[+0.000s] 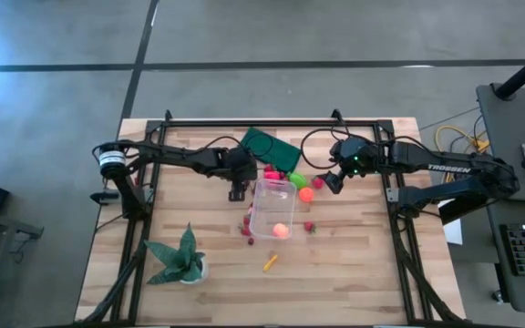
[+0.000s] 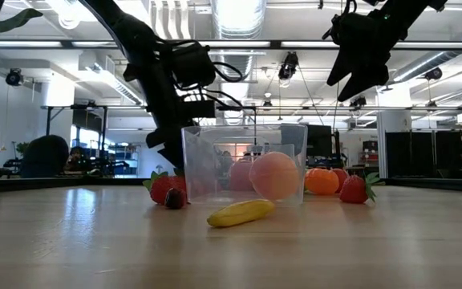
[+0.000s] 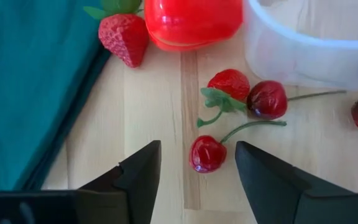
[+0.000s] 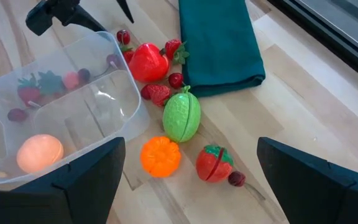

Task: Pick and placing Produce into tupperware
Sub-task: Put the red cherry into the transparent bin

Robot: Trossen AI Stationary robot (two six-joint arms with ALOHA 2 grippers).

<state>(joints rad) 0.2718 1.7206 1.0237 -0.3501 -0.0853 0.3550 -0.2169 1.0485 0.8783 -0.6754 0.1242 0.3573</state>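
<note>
Banana-like yellow piece (image 2: 241, 212) lies closest in the low view, in front of the tupperware (image 2: 243, 164); one peach ball (image 2: 273, 175) inside, likely placed already.

High view: tupperware mid-surface, left gripper (image 1: 237, 191) at its 10 o'clock, right gripper (image 1: 333, 182) at 2 o'clock, hovering as if waiting. One potted plant (image 1: 180, 258) at 7.

Left wrist: fingers (image 3: 138, 171) apart, straddling one cherry (image 3: 206, 154), apparently the next pick; two strawberries, three cherries visible.

Right wrist: fingers (image 4: 89, 168) wide apart, empty; one green piece (image 4: 182, 116), one orange (image 4: 161, 156), one green cloth (image 4: 219, 43).
</note>
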